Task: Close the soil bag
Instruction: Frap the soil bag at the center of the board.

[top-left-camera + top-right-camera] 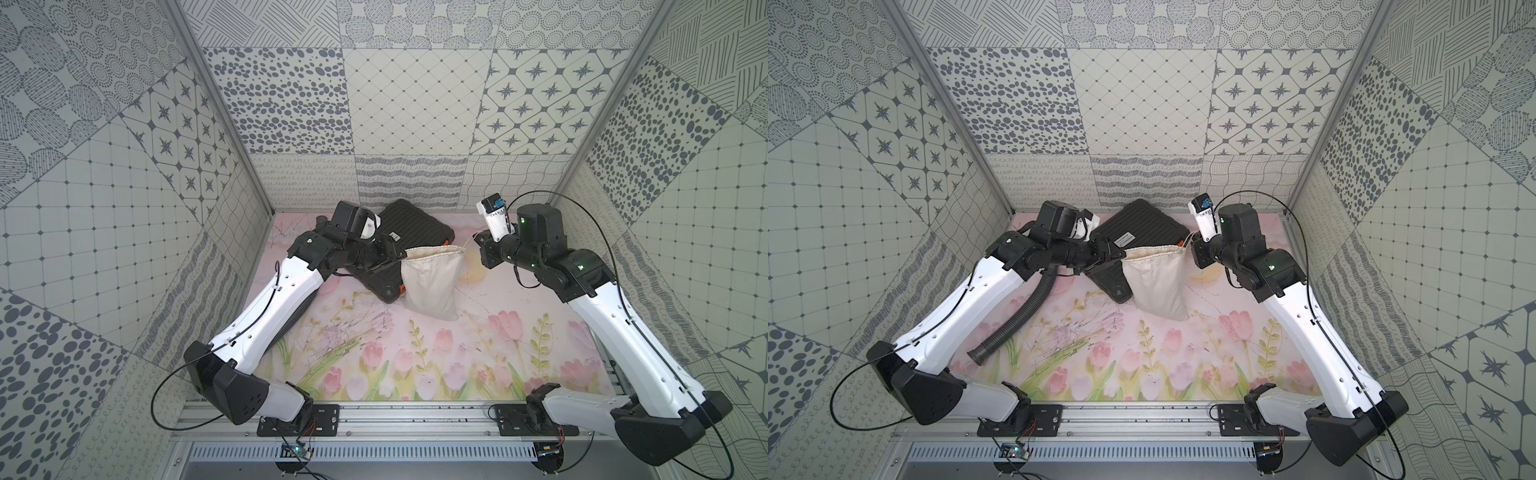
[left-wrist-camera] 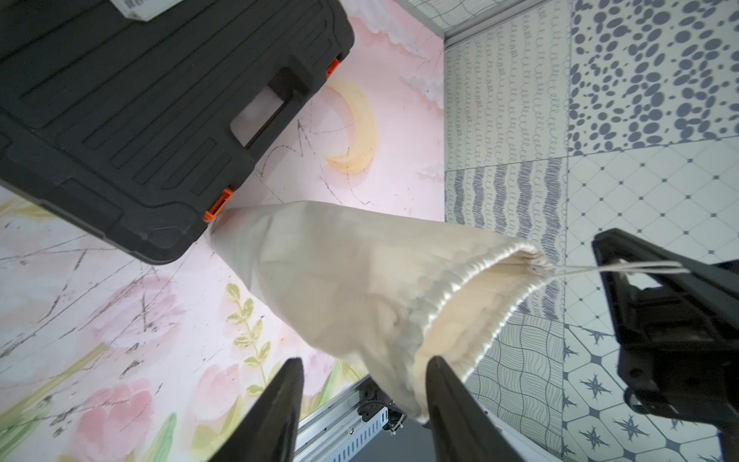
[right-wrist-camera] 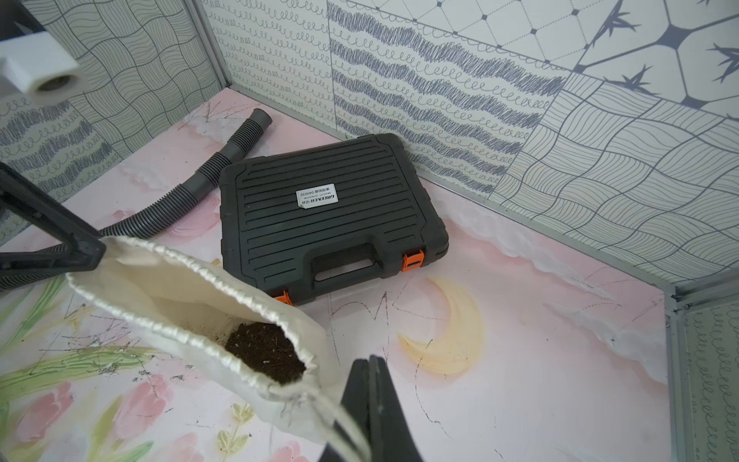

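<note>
Nearest my right wrist camera, the right gripper [image 3: 368, 362] is pinched tight on the cords [image 3: 340, 418], and only this view shows dark soil [image 3: 264, 348] inside the soil bag [image 3: 132, 288]. The left wrist view shows the left gripper [image 2: 364, 359] spread apart at the bag's rim. In both top views the bag stands on the floral mat [image 1: 415, 353] against the black case [image 1: 409, 226].

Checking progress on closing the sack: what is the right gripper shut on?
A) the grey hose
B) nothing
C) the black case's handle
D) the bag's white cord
D: the right gripper is shut on the thin white cord running from the soil bag, whose mouth gapes with dark soil showing.
</note>
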Robot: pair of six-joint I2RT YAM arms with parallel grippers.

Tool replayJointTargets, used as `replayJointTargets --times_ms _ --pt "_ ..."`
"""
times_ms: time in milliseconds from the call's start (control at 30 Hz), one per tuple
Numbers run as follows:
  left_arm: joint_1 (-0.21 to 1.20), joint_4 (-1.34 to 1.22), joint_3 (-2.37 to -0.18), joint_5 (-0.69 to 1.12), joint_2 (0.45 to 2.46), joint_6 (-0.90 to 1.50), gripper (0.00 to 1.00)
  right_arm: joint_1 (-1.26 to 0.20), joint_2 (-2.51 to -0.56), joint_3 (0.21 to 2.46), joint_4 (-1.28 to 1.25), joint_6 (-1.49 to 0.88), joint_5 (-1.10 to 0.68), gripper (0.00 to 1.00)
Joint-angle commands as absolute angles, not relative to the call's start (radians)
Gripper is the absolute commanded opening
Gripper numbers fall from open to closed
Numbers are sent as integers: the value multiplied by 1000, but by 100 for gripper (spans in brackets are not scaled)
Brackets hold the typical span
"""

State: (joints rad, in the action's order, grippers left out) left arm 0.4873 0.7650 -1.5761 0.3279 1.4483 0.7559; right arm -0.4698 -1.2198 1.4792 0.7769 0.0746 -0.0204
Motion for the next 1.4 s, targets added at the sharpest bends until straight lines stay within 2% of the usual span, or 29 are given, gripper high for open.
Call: replayJointTargets --times_ms 0,100,133,500,667,900,1033,1167,1367 --pt "493 505 -1545 401 1408 541 74 -466 -1219 1513 692 60 -51 0" --pt "508 404 -1504 396 1368 409 94 -466 -1220 1531 693 68 -52 0" --pt "516 386 -1502 399 1364 372 96 -466 -1221 1537 694 71 -55 0" --pt "699 117 -1533 434 1540 23 95 -466 -1234 1582 719 62 -90 0" --pt "735 77 -1579 443 1617 -78 89 -465 -1235 1587 732 47 -101 0" --pt "743 19 -1605 458 1670 -93 78 -466 -1227 1580 737 31 -101 0" --pt "746 17 -1627 458 1696 -109 64 -468 -1230 1583 740 25 -99 0" --pt "744 17 -1638 445 1715 -122 43 -469 -1234 1590 740 18 -97 0" --pt "746 18 -1646 454 1736 -121 31 -472 -1239 1598 744 17 -93 0"
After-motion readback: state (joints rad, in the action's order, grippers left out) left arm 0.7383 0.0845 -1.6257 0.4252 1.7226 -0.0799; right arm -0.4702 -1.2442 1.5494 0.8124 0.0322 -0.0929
